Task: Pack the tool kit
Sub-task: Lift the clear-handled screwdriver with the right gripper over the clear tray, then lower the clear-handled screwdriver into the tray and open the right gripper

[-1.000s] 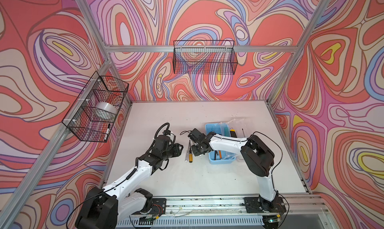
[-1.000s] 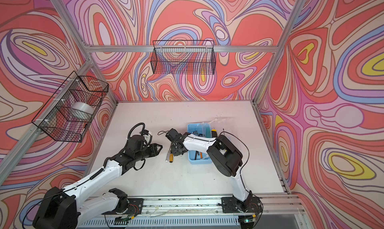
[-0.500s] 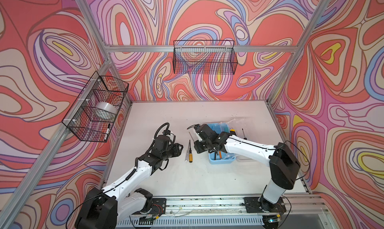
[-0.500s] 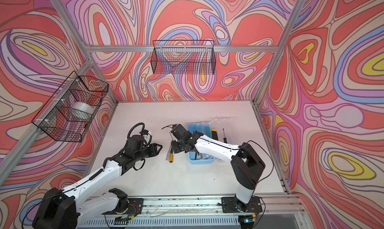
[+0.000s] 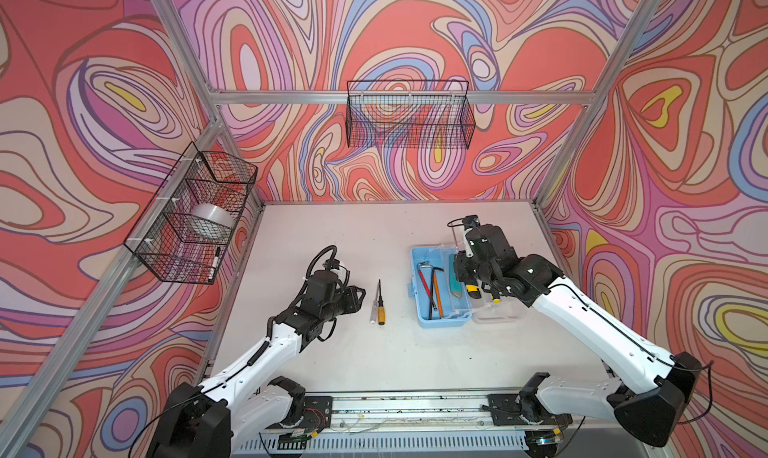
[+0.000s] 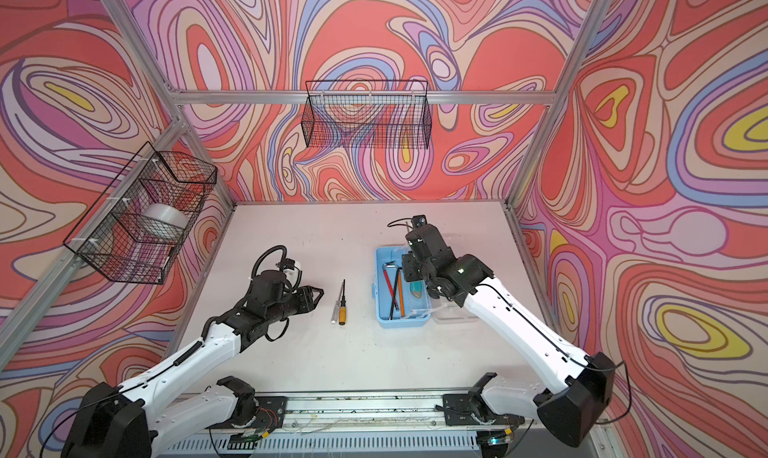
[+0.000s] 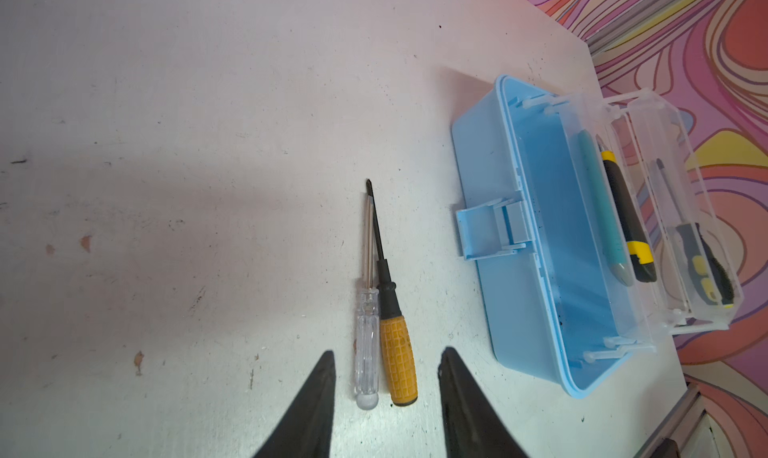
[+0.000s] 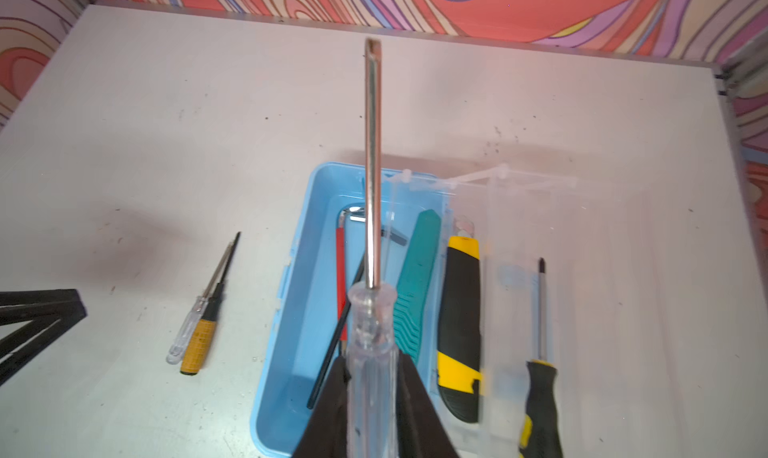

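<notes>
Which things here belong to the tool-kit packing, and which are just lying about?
Job: blue box, its clear lid, hex keys, teal knife, yellow-black knife, held screwdriver (right gripper), orange-handled screwdriver, small clear screwdriver, black-yellow screwdriver.
Lying about: side wire basket, back wire basket, tape roll, marker.

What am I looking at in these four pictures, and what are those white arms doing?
These are two white robot arms mounted at the table's front, each ending in a two-fingered gripper. Two pictures look down from overhead, like a pair of eyes; the other two come from a camera on each wrist. On the table stands an open light-blue box with hex keys inside; two utility knives and a black-and-yellow screwdriver lie in its clear fold-out parts. Beside the box lie an orange-handled screwdriver and a small clear-handled screwdriver. The left gripper is open and empty, near that pair. The right gripper is shut on a large clear-handled screwdriver by the box.
</notes>
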You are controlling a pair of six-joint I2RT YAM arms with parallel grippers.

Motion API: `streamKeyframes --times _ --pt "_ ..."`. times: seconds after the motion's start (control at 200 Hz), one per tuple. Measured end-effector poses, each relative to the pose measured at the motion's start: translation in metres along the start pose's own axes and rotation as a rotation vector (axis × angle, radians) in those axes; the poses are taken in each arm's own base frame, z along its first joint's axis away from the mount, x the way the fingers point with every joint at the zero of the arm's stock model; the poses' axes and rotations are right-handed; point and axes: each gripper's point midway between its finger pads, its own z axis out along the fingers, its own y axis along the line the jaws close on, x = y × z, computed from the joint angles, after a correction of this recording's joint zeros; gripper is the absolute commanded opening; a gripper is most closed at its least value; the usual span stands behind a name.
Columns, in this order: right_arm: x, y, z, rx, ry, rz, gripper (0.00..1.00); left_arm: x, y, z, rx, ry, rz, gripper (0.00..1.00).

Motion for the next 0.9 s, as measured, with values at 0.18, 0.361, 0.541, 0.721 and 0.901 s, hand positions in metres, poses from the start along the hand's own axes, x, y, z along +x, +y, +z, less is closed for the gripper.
streamKeyframes --times 0.18,0.361,0.541,0.721,0.901 --pt "0.018 -0.036 -0.004 0.11 0.035 0.01 0.0 0.0 0.0 0.0 0.001 0.0 0.0 0.42" --pt "0.037 -0.051 0.004 0.161 0.083 0.01 0.0 0.0 0.0 0.0 0.0 0.001 0.0 0.41" --pt "0.056 -0.066 0.015 0.2 0.133 0.025 0.0 0.0 0.0 0.0 0.0 0.001 0.0 0.42" --pt "0.077 -0.072 0.028 0.208 0.187 0.039 0.0 0.0 0.0 0.0 0.0 0.001 0.0 0.42" --pt "0.091 -0.073 0.04 0.21 0.225 0.05 0.03 0.0 0.0 0.0 0.0 0.001 0.0 0.42"
